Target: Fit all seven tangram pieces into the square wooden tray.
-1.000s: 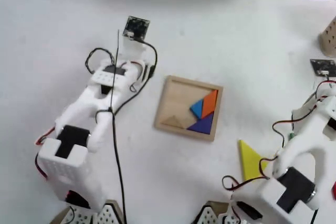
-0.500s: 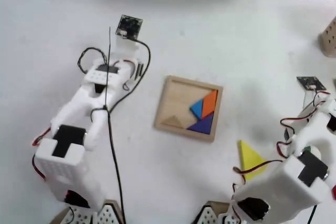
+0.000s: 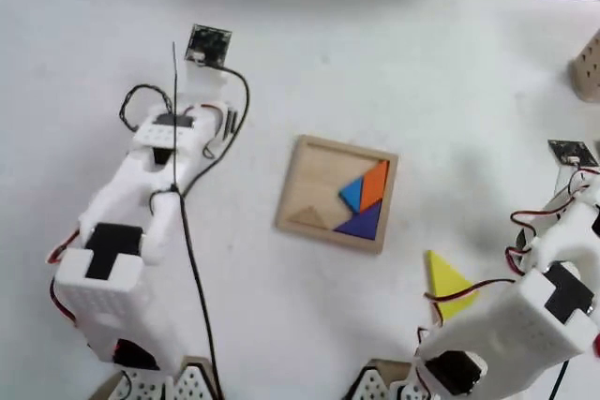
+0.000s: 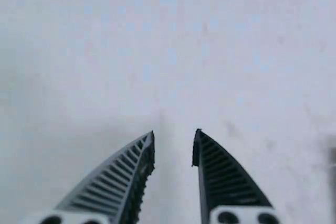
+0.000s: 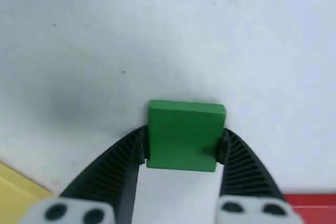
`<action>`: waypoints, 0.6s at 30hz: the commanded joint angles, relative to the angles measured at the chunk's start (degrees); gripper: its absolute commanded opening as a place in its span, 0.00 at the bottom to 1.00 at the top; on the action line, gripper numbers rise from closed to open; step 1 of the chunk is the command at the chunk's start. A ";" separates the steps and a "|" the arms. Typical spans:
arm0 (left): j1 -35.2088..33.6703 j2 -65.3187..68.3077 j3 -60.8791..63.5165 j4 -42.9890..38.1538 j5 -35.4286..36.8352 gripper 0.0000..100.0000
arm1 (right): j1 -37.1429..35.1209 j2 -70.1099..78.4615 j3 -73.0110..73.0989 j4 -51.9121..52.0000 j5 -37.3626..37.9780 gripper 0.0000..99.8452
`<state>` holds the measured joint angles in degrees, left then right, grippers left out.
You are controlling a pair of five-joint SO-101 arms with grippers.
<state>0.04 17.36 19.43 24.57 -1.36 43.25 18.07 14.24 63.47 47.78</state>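
**A:** Starting with the high view, how do things lie around the square wooden tray [image 3: 319, 164]?

**B:** The tray sits flat on the white counter [image 3: 403, 63], between the two arms. Inside it, on the side toward the right arm [image 3: 525, 320], an orange piece [image 3: 377, 182], a blue piece [image 3: 352, 195] and a purple piece [image 3: 362, 223] touch one another. A pale wood-coloured triangle [image 3: 309, 217] lies in the tray beside the purple piece. The yellow triangle [image 3: 448, 283] is outside the tray, near its corner closest to the right arm. The left gripper [image 3: 228, 125] is apart from the tray, on the opposite side.

**A:** What about the left wrist view?

**B:** The left gripper [image 4: 174, 132] has its jaws parted, with nothing between them and bare counter beneath.

**A:** And the right wrist view?

**B:** The right gripper [image 5: 184, 132] is clamped on a green square [image 5: 186, 124], one finger against each of two opposite edges. The square is over the counter, not in the tray. An edge of the yellow triangle [image 5: 13, 195] and a red strip [image 5: 310, 208] lie nearby.
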 commanded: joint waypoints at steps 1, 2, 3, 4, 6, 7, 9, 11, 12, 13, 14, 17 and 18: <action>-2.15 -1.01 -1.41 1.05 -1.93 0.14 | -0.04 -0.04 -0.88 1.27 -1.05 0.02; -2.51 -1.01 -1.41 1.85 -1.85 0.14 | -0.04 -0.04 -1.76 2.77 -1.14 0.02; -2.95 -1.01 -1.41 2.46 -1.76 0.14 | -0.04 -0.04 -2.81 4.62 -1.14 0.02; -3.47 -1.10 -1.41 3.08 -1.67 0.14 | 0.04 -0.04 -4.40 7.08 -1.23 0.02; -4.70 -1.27 -1.49 4.22 -1.67 0.13 | 0.04 -0.04 -8.09 12.79 -1.23 0.02; -5.41 -1.98 -1.32 4.66 -1.67 0.13 | 0.04 -0.04 -10.11 15.87 -1.23 0.02; -7.16 -3.91 -0.09 6.07 -1.67 0.13 | 0.04 -0.04 -13.89 21.58 -1.32 0.02; -8.40 -5.93 2.73 5.63 -1.67 0.13 | 0.04 -0.04 -17.05 26.07 -1.41 0.02; -9.01 -7.08 4.40 4.75 -1.67 0.13 | -0.04 -0.22 -18.37 27.56 -2.20 0.02; -9.71 -8.31 6.24 3.78 -1.67 0.13 | -0.04 -0.92 -19.25 28.35 -3.69 0.02; -10.15 -9.71 8.09 2.73 -1.76 0.13 | -0.04 -2.07 -19.60 28.88 -4.75 0.02; -10.77 -13.58 14.07 -0.44 -2.02 0.13 | -0.75 -7.16 -18.99 30.64 -6.59 0.02; -11.03 -14.46 15.56 -0.53 -2.02 0.13 | -1.36 -8.84 -18.11 31.52 -6.59 0.02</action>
<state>-9.63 9.80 30.33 27.38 -1.45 43.16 15.96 -2.37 92.31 42.59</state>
